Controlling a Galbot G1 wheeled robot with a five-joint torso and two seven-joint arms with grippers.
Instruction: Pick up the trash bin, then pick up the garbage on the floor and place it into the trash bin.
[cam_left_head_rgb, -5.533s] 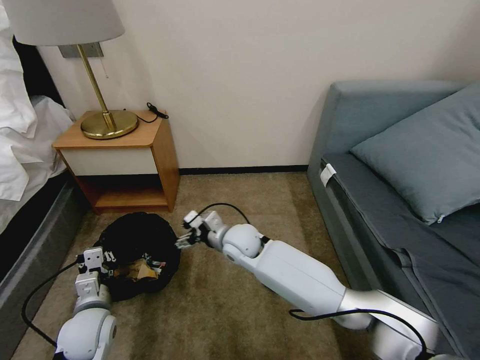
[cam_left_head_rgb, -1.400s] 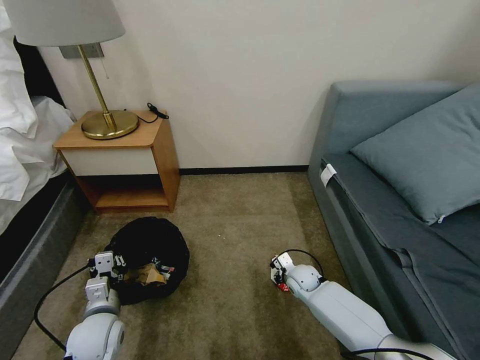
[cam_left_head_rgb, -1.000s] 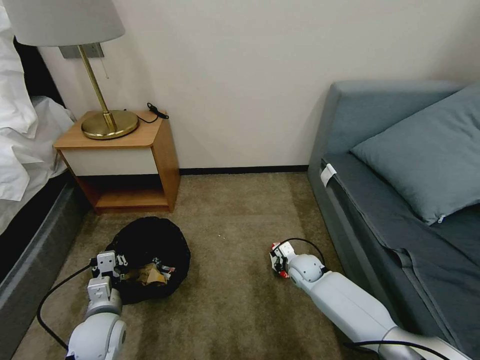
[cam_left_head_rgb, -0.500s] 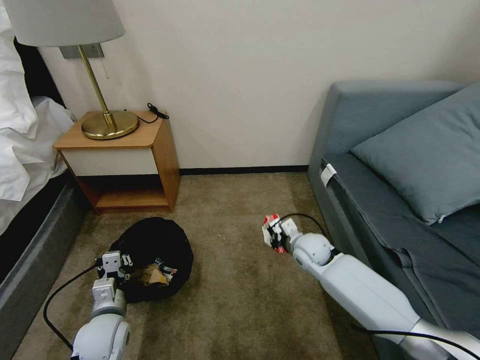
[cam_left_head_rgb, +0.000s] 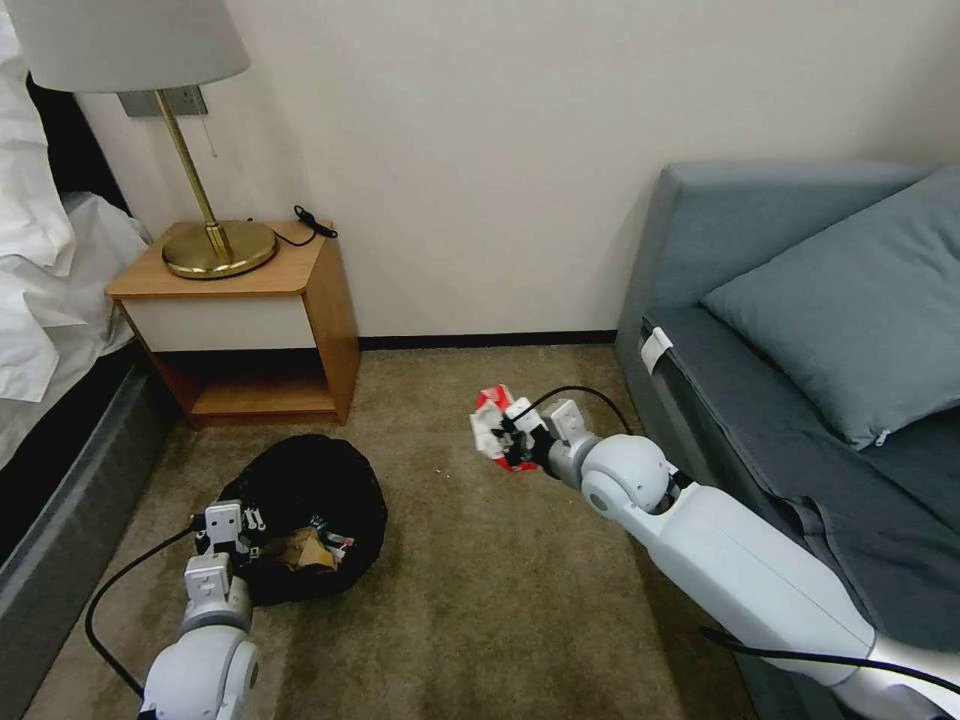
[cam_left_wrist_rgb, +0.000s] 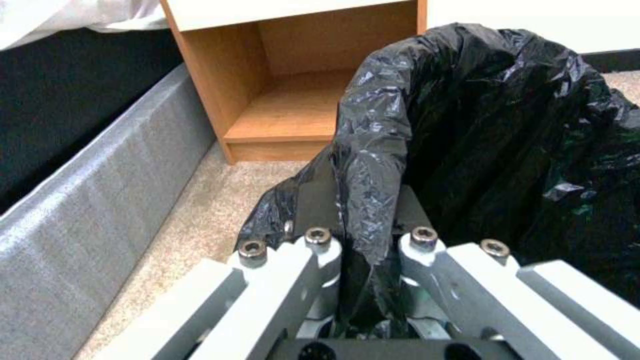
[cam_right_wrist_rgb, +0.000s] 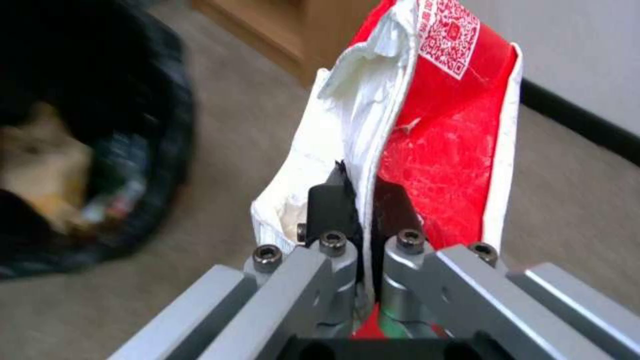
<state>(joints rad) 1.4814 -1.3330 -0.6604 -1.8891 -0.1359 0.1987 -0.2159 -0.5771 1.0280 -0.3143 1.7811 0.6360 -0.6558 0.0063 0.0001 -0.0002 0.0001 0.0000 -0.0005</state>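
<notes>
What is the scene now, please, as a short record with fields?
left gripper: jaws shut on the black bag at the trash bin's rim
right gripper: jaws shut on the red-and-white packet, held above the carpet
inside bin: brown paper and other litter
nearby: nightstand, sofa

My left gripper (cam_left_head_rgb: 243, 530) clamps the left rim of the bin (cam_left_head_rgb: 300, 500), which it holds up off the carpet (cam_left_head_rgb: 470, 600) before the nightstand (cam_left_head_rgb: 240, 320). The bed (cam_left_head_rgb: 40, 330) lies to its left. My right gripper (cam_left_head_rgb: 508, 443) holds a packet (cam_left_head_rgb: 490, 425) above the carpet, between bin and sofa (cam_left_head_rgb: 800, 400).
</notes>
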